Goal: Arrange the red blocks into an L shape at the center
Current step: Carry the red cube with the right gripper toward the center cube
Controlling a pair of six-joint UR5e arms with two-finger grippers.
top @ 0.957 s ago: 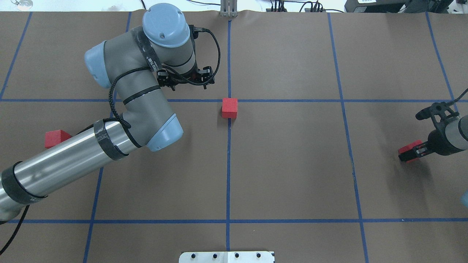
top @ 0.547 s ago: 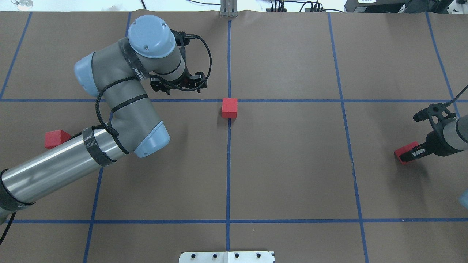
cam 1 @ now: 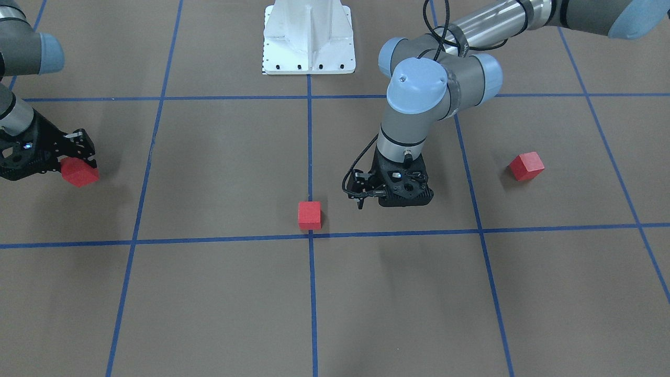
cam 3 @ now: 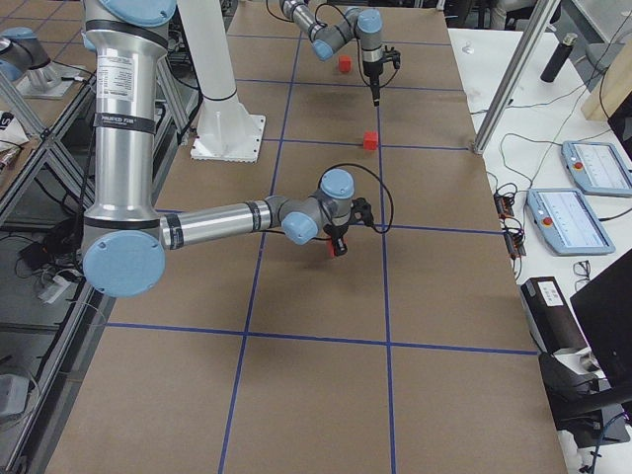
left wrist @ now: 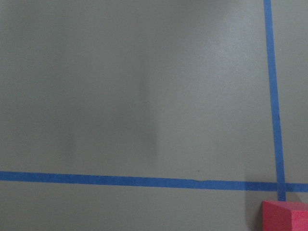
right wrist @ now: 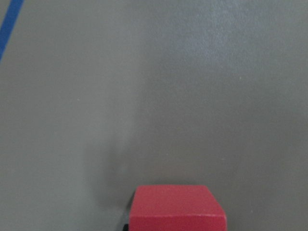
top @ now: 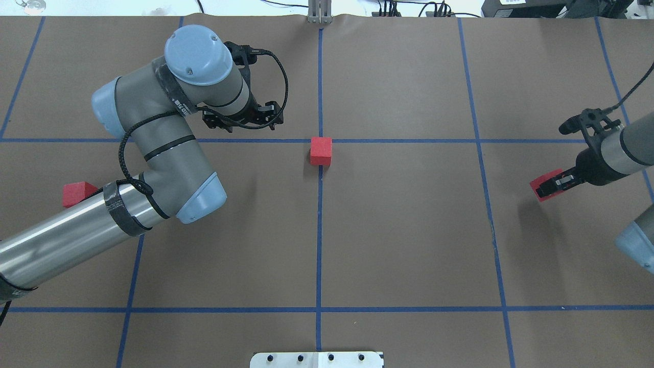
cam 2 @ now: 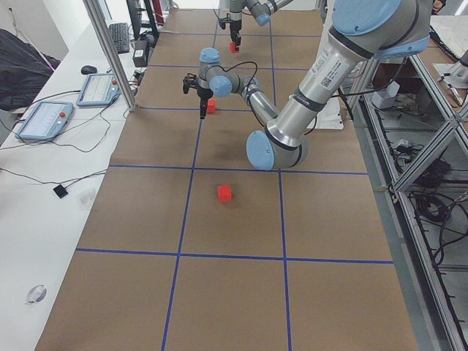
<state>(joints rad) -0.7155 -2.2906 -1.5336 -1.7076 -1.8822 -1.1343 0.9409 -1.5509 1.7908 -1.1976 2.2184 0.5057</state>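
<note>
One red block [top: 321, 151] [cam 1: 309, 215] lies on the brown surface, touching the center tape crossing [top: 320, 140] on the robot's side. It also shows at the bottom right of the left wrist view [left wrist: 286, 216]. A second red block [top: 76, 193] [cam 1: 526, 166] lies far left, partly behind my left arm. My left gripper [top: 242, 120] [cam 1: 400, 191] hovers left of the center block, empty, jaws spread. My right gripper [top: 549, 185] [cam 1: 73, 162] is shut on the third red block [top: 541, 185] [right wrist: 178, 207] and holds it above the surface at the far right.
The white robot base plate [top: 317, 359] [cam 1: 309, 36] sits at the near edge. A metal post [top: 319, 13] stands at the far edge. My left forearm [top: 76, 235] lies low across the left squares. Benches with tablets [cam 2: 44, 121] flank the far side.
My left gripper has moved left, away from the center block. My right gripper has carried its red block left and a little farther from the robot.
</note>
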